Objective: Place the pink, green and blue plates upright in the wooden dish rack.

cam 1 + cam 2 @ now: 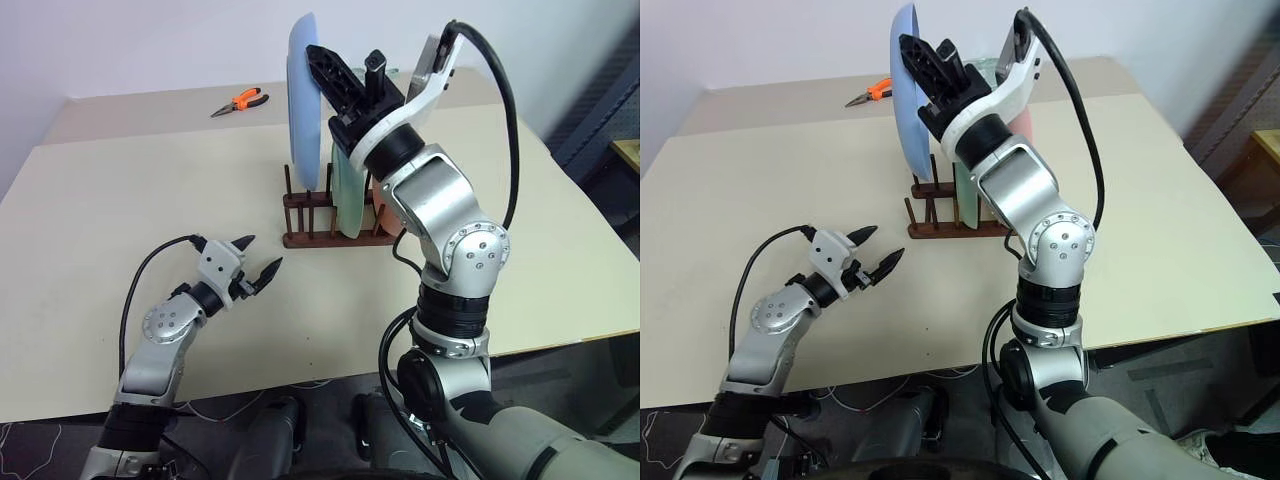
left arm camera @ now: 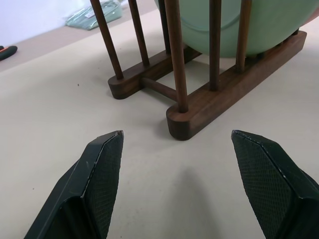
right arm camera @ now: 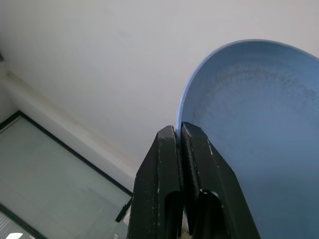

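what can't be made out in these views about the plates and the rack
- Salmon pink plastic plate: mostly hidden behind the right arm and the pale mint green plate in the eye views.
- Light blue round plate: its lower edge is still above the dark brown wooden peg rack, and whether it is lined up with a slot is unclear.
- Green plate in the left wrist view: cut off by the top edge.

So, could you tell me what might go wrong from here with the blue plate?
1. The right gripper pinches only the rim of the blue plate, which is held high over the rack; it could slip or swing.
2. Lowered off line, it may strike the pegs or knock the green plate.
3. The light rack might shift.
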{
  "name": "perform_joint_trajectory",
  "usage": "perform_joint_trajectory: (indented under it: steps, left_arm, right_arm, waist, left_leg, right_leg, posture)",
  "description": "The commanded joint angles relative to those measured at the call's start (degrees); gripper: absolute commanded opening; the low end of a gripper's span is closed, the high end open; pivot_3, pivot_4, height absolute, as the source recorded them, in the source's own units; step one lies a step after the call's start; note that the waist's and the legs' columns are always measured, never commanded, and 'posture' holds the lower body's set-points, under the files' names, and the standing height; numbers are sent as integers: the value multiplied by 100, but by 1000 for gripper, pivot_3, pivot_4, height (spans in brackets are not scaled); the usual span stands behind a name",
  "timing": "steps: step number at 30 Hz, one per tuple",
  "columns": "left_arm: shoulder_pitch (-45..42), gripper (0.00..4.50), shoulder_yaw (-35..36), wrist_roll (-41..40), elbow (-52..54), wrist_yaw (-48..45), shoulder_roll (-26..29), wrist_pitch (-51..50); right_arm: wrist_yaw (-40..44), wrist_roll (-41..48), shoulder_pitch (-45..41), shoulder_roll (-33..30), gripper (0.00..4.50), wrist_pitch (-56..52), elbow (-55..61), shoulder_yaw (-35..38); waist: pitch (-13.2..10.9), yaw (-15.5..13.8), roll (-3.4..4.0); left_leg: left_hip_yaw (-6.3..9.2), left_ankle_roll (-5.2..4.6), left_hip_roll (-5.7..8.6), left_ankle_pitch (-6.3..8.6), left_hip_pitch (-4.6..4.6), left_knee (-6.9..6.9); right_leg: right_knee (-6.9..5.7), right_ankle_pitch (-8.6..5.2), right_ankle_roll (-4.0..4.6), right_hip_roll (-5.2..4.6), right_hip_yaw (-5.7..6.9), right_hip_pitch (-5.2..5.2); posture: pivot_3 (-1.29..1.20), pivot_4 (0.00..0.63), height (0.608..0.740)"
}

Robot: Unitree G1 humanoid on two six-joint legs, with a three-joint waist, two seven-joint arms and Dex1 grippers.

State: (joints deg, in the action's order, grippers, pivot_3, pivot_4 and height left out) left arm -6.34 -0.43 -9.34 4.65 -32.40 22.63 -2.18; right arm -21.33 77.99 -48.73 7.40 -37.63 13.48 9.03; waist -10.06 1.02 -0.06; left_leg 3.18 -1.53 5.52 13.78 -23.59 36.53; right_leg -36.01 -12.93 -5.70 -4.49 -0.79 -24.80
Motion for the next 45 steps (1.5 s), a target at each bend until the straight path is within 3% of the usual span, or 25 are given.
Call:
perform_joint_trajectory:
  steps: [1,17,20,24,25,31,35,40,45]
  left_arm:
    - [23,3557,67,17,207,17,65,27]
    - [33,3557,58,25,178,28,61,65]
    - [30,3557,45,36,171,35,51,73]
    - [44,3557,36,47,179,41,49,76]
    - [49,3557,35,49,183,42,49,74]
    - [78,3557,6,67,233,74,30,54]
    - [134,3557,23,56,275,85,47,57]
    - [165,3557,155,52,183,122,134,115]
    - [146,3557,251,76,-12,140,224,208]
  right_arm:
    - [-186,148,61,400,50,187,-138,-70]
    - [-594,259,264,377,50,275,-648,-221]
    - [-464,114,208,228,927,214,-722,-285]
    - [-15,-391,-11,-122,2902,44,-644,-483]
    - [100,-522,-68,-203,2902,15,-627,-513]
    - [1136,-1636,-549,-1287,2902,-152,-230,-794]
    - [2082,-2569,-560,-2684,2902,-54,431,-744]
    - [3421,-3150,703,-4645,2902,43,775,161]
    - [4489,-3926,2813,-5693,4482,496,304,1149]
  waist:
    - [0,0,0]
    - [0,0,0]
    - [0,0,0]
    - [0,5,0]
    - [0,4,0]
    - [0,-22,-1]
    - [-1,-54,-4]
    - [6,-115,-17]
    - [5,-183,-17]
  left_leg:
    - [0,0,0,0,0,0]
    - [-2,3,0,-3,0,-15]
    - [-2,3,0,-3,0,-15]
    - [-4,3,0,-4,0,-17]
    - [-4,3,0,-4,0,-17]
    - [-6,4,1,-4,0,-15]
    - [-5,4,1,-4,0,-22]
    - [-1,-1,0,-1,-1,-28]
    - [-9,-11,-4,6,-2,-33]
  right_leg:
    - [0,0,0,0,0,0]
    - [1,0,0,0,-1,-7]
    - [1,0,0,0,-1,-7]
    - [1,0,0,0,-1,-8]
    - [1,0,0,0,-1,-9]
    - [5,0,0,-2,1,-9]
    - [17,0,0,-4,3,-5]
    - [66,1,-1,-6,11,20]
    - [86,0,-2,-12,11,28]
  posture:
    - [0,150,740]
    - [0,150,740]
    - [0,150,740]
    - [0,150,740]
    - [0,150,740]
    - [0,150,740]
    - [0,150,740]
    - [0,150,740]
    - [0,150,740]
